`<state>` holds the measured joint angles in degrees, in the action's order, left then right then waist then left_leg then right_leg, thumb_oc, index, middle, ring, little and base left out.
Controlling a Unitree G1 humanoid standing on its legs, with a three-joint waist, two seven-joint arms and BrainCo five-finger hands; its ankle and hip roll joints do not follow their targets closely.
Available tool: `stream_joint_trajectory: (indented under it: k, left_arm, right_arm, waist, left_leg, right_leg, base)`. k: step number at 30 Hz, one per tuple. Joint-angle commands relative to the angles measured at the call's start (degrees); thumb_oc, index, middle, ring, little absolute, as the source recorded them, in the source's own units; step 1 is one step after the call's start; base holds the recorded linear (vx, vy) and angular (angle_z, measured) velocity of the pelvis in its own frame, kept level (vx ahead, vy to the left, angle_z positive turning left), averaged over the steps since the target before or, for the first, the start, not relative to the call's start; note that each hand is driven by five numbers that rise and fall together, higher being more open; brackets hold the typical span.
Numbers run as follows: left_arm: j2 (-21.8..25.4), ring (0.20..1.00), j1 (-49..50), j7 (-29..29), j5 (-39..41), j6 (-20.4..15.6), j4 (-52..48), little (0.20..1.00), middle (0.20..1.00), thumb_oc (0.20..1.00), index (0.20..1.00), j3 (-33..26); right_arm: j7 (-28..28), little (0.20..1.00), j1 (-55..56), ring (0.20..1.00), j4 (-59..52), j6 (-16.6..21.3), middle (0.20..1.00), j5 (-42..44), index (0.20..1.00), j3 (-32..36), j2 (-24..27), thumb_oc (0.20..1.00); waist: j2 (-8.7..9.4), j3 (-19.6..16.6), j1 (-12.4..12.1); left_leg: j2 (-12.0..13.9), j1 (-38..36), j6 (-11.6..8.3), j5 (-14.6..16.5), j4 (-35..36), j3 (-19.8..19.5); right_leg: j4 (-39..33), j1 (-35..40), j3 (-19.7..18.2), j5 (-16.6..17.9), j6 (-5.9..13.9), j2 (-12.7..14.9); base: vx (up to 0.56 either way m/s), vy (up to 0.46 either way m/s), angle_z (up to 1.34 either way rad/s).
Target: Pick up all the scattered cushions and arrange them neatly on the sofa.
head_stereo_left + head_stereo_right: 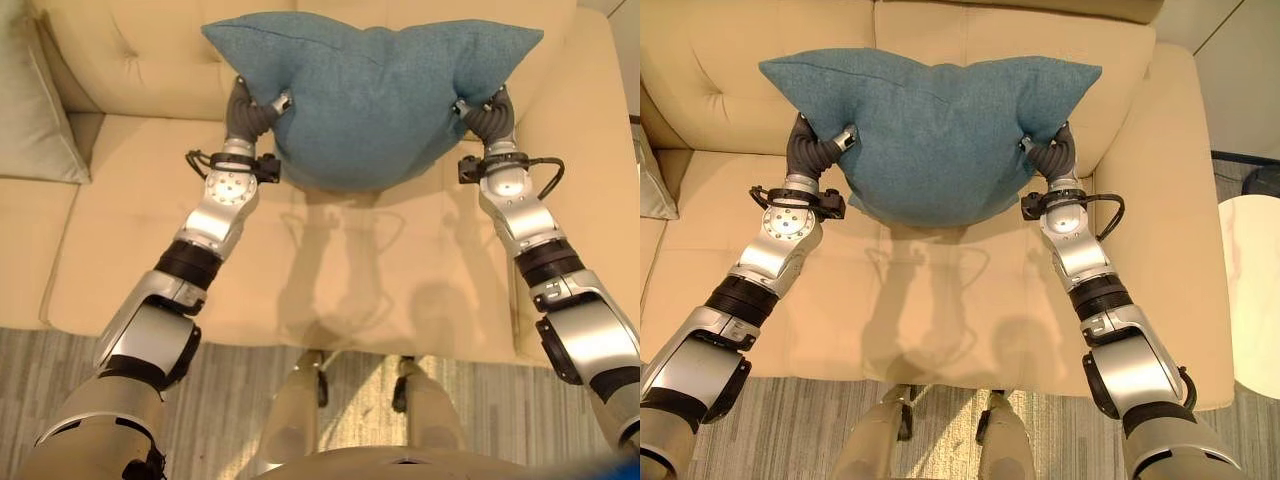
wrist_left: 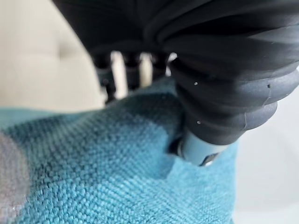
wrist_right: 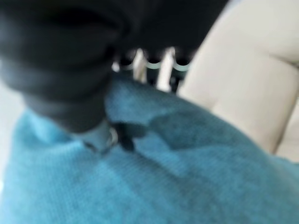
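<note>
Teal cushion (image 1: 365, 95) held above sofa (image 1: 250, 250) seat, before backrest. Left hand (image 1: 252, 112) and right hand (image 1: 488, 115) pinch opposite side edges, thumbs dug into cloth. Judged light, soft, sagging between grips; woven cover unlikely to slip. Grey cushion (image 1: 35, 110) rests at sofa's left.

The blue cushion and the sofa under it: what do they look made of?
Blue cushion: woven fabric, matte; the left wrist view shows a coarse weave, and it dents where the left hand and right hand pinch it, so a soft filling. Sofa: smooth cream upholstery with a slight sheen and tufted dimples, probably leather or faux leather; I cannot tell which.
</note>
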<state>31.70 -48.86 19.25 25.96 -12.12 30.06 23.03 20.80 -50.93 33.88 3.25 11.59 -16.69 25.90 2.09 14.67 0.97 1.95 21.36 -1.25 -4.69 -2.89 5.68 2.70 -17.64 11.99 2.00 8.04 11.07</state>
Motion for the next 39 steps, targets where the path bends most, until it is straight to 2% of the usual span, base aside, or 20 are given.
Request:
stream_joint_trajectory:
  k: [1, 10, 22, 27, 33, 34, 35, 36, 37, 38, 39]
  left_arm:
    - [-1.3, 0.2, -5.87, -0.11, -0.26, -6.49, -3.94, 0.2, 0.2, 0.2, 0.2, -0.65]
    - [-2.89, 0.2, -2.94, 0.27, -1.9, -5.68, -2.65, 0.2, 0.2, 0.2, 0.2, -1.52]
    - [-0.6, 0.2, -5.43, 1.41, -2.81, -5.55, 2.05, 0.2, 0.2, 0.2, 0.2, -2.23]
    - [2.67, 0.2, -20.4, 3.07, -3.43, -4.8, 11.3, 0.2, 0.2, 0.2, 0.2, 4.3]
    - [1.31, 0.2, -32.22, 3.22, -3.32, -3.18, 21.28, 0.2, 0.2, 0.2, 0.2, 10.9]
    - [0.84, 0.2, -34.34, 2.93, -3.18, -2.82, 23.74, 0.2, 0.2, 0.2, 0.2, 12.34]
    - [-0.21, 0.2, -37.36, 2.52, -3.16, -2.42, 26.42, 0.2, 0.2, 0.2, 0.2, 14.21]
    - [-0.2, 0.2, -37.4, 2.49, -3.13, -2.43, 26.51, 0.2, 0.2, 0.2, 0.2, 14.23]
    - [-0.22, 0.2, -37.96, 2.31, -3.29, -2.2, 27.29, 0.2, 0.2, 0.2, 0.2, 14.78]
    - [-0.22, 0.426, -38.58, 2.25, -3.48, -2.03, 27.96, 0.426, 0.426, 0.426, 0.426, 15.26]
    - [-0.51, 0.58, -39.09, 2.13, -3.59, -1.76, 28.83, 0.58, 0.58, 0.58, 0.58, 15.59]
  right_arm:
    - [0.31, 0.2, -6.54, 0.2, -5.03, 4.32, 0.2, -1.98, 0.2, -2.99, 0.17, 0.2]
    - [0.07, 0.2, -5.16, 0.2, -4.89, 4.01, 0.2, -3.62, 0.2, -3.2, -1.3, 0.2]
    - [2.23, 0.2, -7.84, 0.2, -1.76, 3.44, 0.2, -6.69, 0.2, -2.99, -0.78, 0.2]
    - [4.5, 0.2, -21.61, 0.2, 10.61, 2.11, 0.2, -3.83, 0.2, -7.99, 1.64, 0.2]
    - [4.32, 0.2, -31.1, 0.2, 20.73, 0.85, 0.2, 0.07, 0.2, -14.22, 2.7, 0.2]
    - [4.24, 0.2, -33.04, 0.2, 22.67, 0.69, 0.2, 0.87, 0.2, -15.99, 2.94, 0.2]
    - [4.08, 0.2, -35.51, 0.2, 24.92, 0.32, 0.2, 1.52, 0.2, -18.34, 3.03, 0.2]
    - [4.04, 0.2, -35.56, 0.2, 25.0, 0.33, 0.2, 1.55, 0.2, -18.37, 2.99, 0.2]
    - [3.89, 0.241, -36.03, 0.241, 25.58, 0.15, 0.241, 1.73, 0.241, -19.11, 3.17, 0.241]
    - [3.89, 0.686, -36.67, 0.686, 26.22, -0.12, 0.686, 1.62, 0.686, -19.64, 3.31, 0.686]
    - [3.88, 1.0, -36.97, 1.0, 26.7, -0.16, 1.0, 1.61, 1.0, -19.97, 3.31, 1.0]
  waist:
    - [2.48, -3.22, -0.22]
    - [2.36, -1.67, -0.08]
    - [2.59, -0.65, -0.47]
    - [2.58, -0.02, -1.75]
    - [3.04, -0.05, -2.64]
    - [3.07, -0.53, -2.93]
    - [3.23, -0.36, -2.64]
    - [3.08, -0.83, -2.77]
    - [3.04, -0.93, -2.72]
    - [2.98, -1.0, -2.7]
    - [3.12, -0.69, -2.51]
  left_leg:
    - [0.08, 2.24, -4.01, 5.33, -5.02, 0.58]
    - [-0.05, 4.48, -4.14, 4.56, -4.95, 0.63]
    - [0.14, 10.57, -4.61, 3.84, -6.17, 0.01]
    - [-0.4, 13.87, -4.71, 3.1, -6.2, -1.57]
    - [-0.89, 17.73, -4.76, 2.33, -5.85, -3.03]
    - [-0.55, 18.13, -5.3, 3.59, -5.57, -3.56]
    - [-1.03, 20.2, -4.98, 1.41, -4.99, -3.4]
    - [-0.7, 19.53, -5.35, 3.01, -4.73, -3.82]
    - [-0.75, 19.84, -5.4, 2.73, -4.31, -3.76]
    - [-0.72, 20.28, -5.47, 2.32, -3.88, -3.78]
    - [-1.23, 21.32, -5.13, 0.38, -3.69, -3.44]
  right_leg:
    - [-0.61, -2.99, -1.38, 3.67, 3.22, -0.23]
    - [-0.58, -5.32, -1.7, 4.45, 3.22, 0.04]
    - [0.21, -10.54, -1.61, 5.2, 3.36, 0.35]
    - [-0.04, -12.8, -1.18, 5.86, 4.14, 0.36]
    - [-1.25, -15.75, -1.21, 7.09, 4.7, -0.2]
    - [-1.78, -15.96, -1.52, 6.34, 5.28, -0.72]
    - [-2.28, -17.99, -1.42, 7.96, 5.1, -0.53]
    - [-2.44, -17.42, -1.7, 6.83, 5.47, -0.96]
    - [-2.7, -17.92, -1.8, 7.0, 5.55, -1.08]
    - [-3.0, -18.4, -1.8, 7.22, 5.64, -1.1]
    - [-2.97, -19.6, -1.57, 8.58, 5.31, -0.67]
  base:
    - [-0.01, 0.006, -0.03]
    - [-0.01, 0.007, -0.02]
    - [0.0, 0.001, 0.01]
    - [0.01, -0.009, 0.12]
    - [0.02, -0.008, 0.15]
    - [0.01, -0.009, 0.14]
    - [0.09, -0.021, 0.12]
    - [0.01, 0.009, 0.09]
    - [0.09, 0.01, 0.05]
    - [-0.07, 0.045, 0.02]
    - [-0.07, 0.037, 0.01]
